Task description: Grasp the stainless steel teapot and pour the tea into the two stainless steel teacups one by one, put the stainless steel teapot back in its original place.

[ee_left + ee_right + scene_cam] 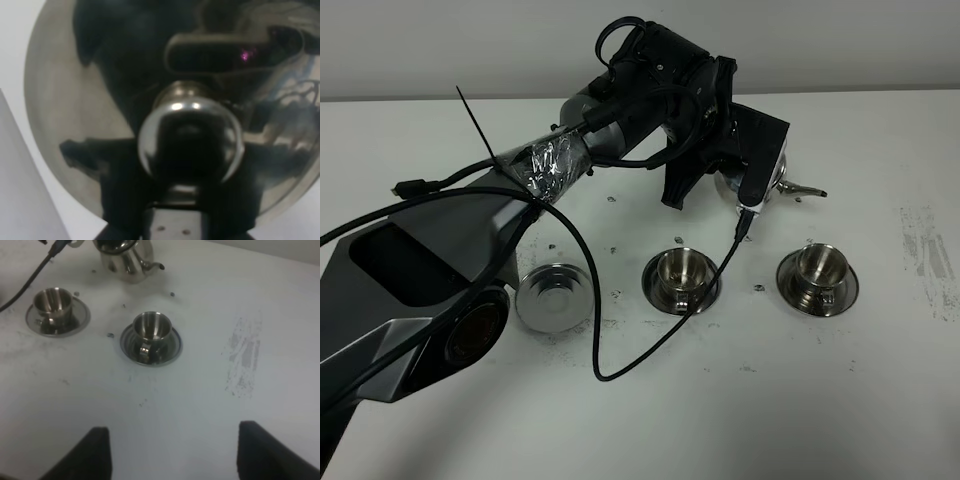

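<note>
Our left gripper pinches the stainless steel teapot, far behind the teacups — our right gripper hangs spread.

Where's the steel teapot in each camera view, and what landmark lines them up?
Exterior high: teapot at the back, right of centre, mostly hidden by the left arm; spout points right.
Left wrist: its lid fills the picture, knob central.
Right wrist: far from the camera, cropped at the picture's edge, spout showing.
Shared landmark: the teacup nearest the spout; absent from the left wrist view.
</note>
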You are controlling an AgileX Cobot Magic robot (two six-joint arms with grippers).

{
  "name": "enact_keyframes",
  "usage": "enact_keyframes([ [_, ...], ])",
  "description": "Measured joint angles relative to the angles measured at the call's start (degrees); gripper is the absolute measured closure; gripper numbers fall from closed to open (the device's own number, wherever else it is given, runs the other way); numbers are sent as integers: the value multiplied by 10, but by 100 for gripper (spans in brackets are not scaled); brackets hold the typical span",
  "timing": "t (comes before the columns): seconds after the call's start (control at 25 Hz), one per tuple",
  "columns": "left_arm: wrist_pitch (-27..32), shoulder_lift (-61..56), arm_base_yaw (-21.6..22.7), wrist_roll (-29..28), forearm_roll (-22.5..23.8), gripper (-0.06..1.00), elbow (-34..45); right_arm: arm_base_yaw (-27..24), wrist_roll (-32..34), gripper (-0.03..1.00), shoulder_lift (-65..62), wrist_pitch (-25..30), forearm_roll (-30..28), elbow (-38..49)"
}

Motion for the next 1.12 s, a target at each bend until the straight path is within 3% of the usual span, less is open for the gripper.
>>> enact_keyframes([
  [0.72,-45,0,-9,130,-19,77,0,0,0,45,0,0,0,0],
  [1.12,-46,0,-13,163,-23,77,0,0,0,45,0,0,0,0],
])
